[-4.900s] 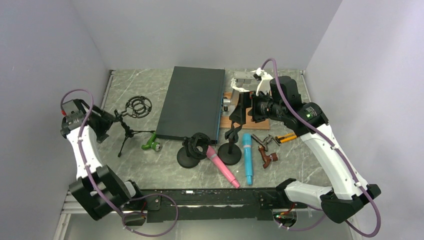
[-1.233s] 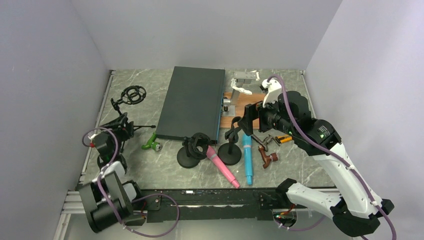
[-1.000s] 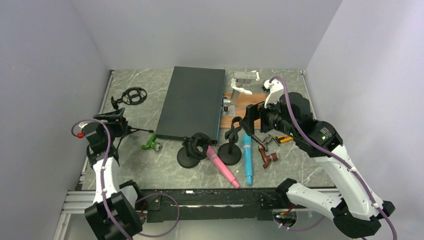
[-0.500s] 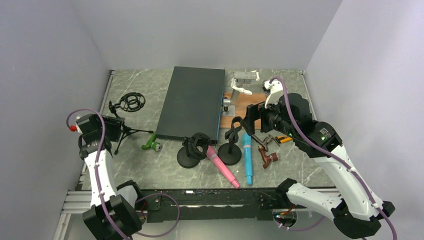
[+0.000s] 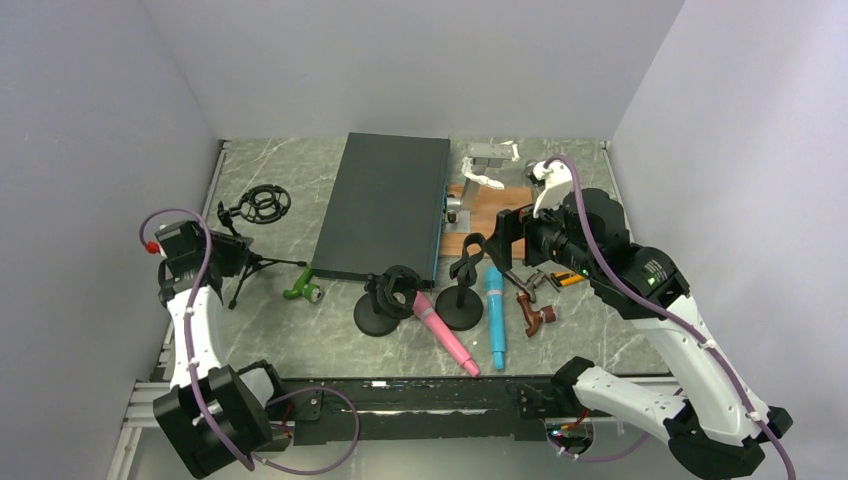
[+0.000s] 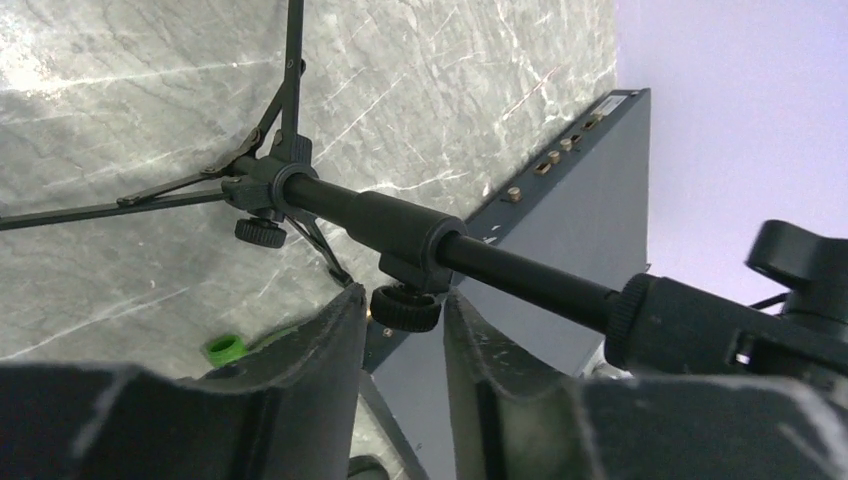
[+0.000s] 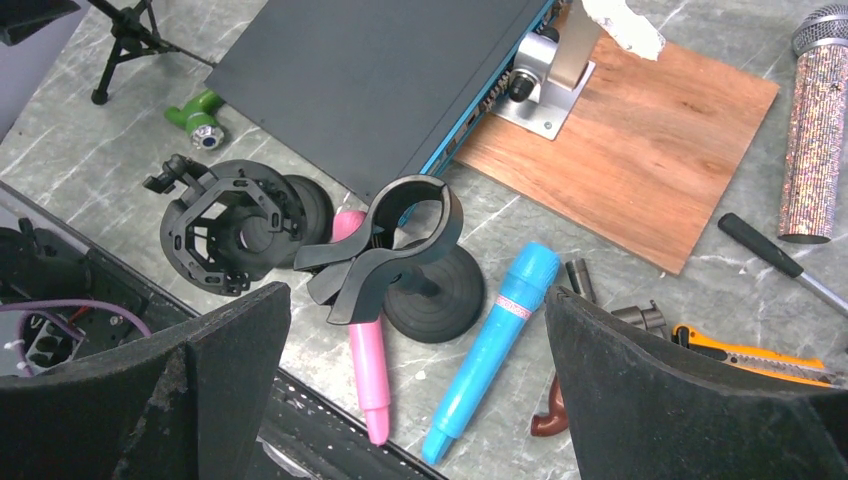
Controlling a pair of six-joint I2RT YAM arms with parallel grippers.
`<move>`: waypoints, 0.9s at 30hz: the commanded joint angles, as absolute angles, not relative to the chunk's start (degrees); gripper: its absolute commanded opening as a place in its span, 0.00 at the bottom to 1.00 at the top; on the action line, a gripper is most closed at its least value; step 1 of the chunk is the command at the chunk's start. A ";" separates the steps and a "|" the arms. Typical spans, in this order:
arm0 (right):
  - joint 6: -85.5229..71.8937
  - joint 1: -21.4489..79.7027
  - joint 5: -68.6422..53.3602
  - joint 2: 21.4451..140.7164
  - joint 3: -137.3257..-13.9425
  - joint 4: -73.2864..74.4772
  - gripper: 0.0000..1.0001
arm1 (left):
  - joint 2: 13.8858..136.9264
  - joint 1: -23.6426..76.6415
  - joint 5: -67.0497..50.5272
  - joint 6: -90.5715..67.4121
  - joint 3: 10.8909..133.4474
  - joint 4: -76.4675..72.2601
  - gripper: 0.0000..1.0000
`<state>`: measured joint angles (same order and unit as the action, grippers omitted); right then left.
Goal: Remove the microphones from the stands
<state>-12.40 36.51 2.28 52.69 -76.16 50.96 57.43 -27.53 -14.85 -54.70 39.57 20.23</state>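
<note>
**Pink microphone (image 5: 446,337) on the table, between two round-base stands**

We see the pink microphone lying flat on the grey marbled table (image 5: 300,345). One end is tucked between the shock-mount stand (image 5: 398,283) and the clip stand (image 5: 461,312), and a blue microphone (image 5: 495,315) lies just beside it. Pale lilac walls (image 5: 400,60) enclose the surface on three sides. The right gripper (image 5: 500,238) hovers above the clip stand, fingers wide apart. The left gripper (image 6: 402,305) meets the tripod stand (image 6: 400,225), its fingers narrowly parted around a collar knob; we cannot tell whether they pinch it.
</note>
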 commanded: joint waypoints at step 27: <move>-12.52 36.53 2.72 51.59 -76.07 49.02 1.00 | 65.31 -29.56 -28.91 -100.61 13.17 -23.90 0.12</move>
